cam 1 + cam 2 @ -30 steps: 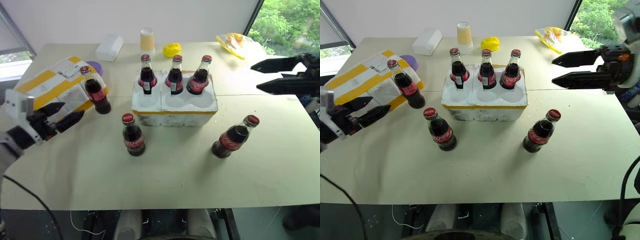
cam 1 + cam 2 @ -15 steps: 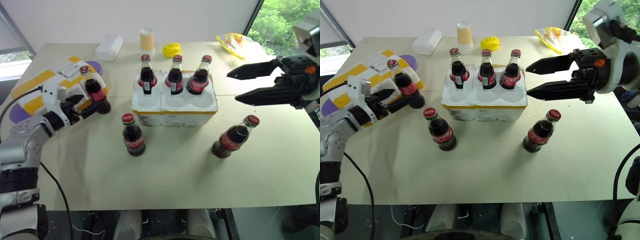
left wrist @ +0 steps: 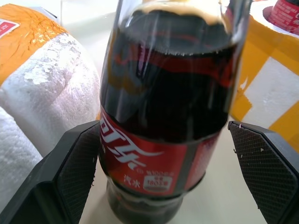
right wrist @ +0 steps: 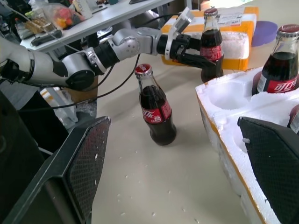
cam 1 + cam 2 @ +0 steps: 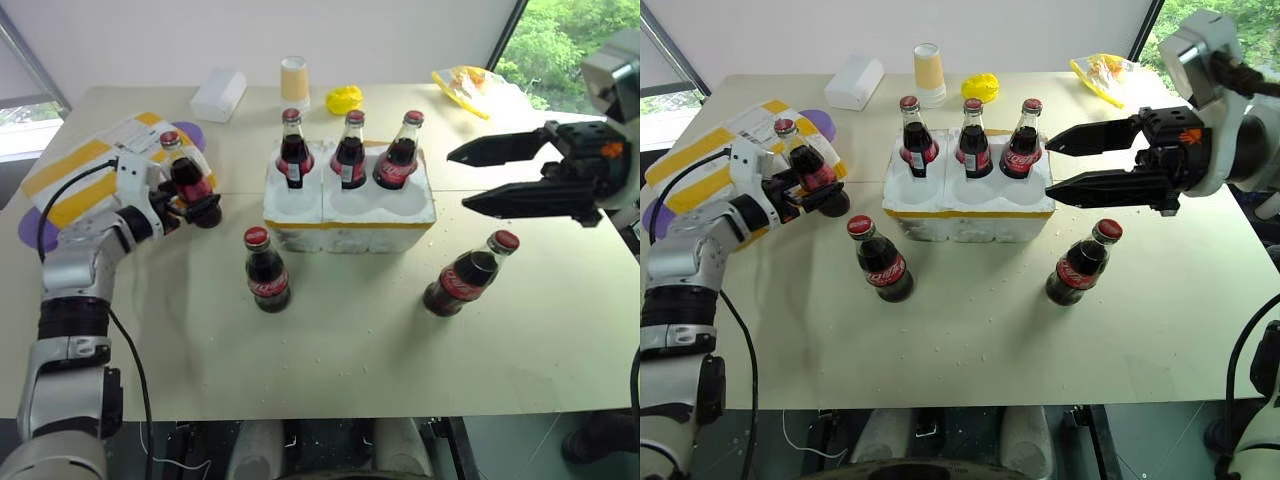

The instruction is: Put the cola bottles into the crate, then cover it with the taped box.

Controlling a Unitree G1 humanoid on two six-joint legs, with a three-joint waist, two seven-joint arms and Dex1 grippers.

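Observation:
The white crate (image 5: 348, 222) sits mid-table with three cola bottles (image 5: 349, 152) upright in its back wells. Its front wells are empty. A fourth bottle (image 5: 188, 180) stands beside the taped box (image 5: 75, 160) on the left. My left gripper (image 5: 200, 205) is open, one finger on each side of that bottle's lower body (image 3: 159, 140). One bottle (image 5: 265, 270) stands in front of the crate and another (image 5: 465, 277) to its right. My right gripper (image 5: 458, 181) hangs open above the table, right of the crate, pointing left.
Along the far edge stand a small plain white box (image 5: 219, 95), a paper cup (image 5: 294, 80), a crumpled yellow thing (image 5: 345, 99) and a snack bag (image 5: 462, 85). A purple disc (image 5: 192, 133) lies behind the taped box.
My left gripper has moved forward from in front of the taped box to straddle the bottle beside it. My right gripper has shifted left toward the crate, still open.

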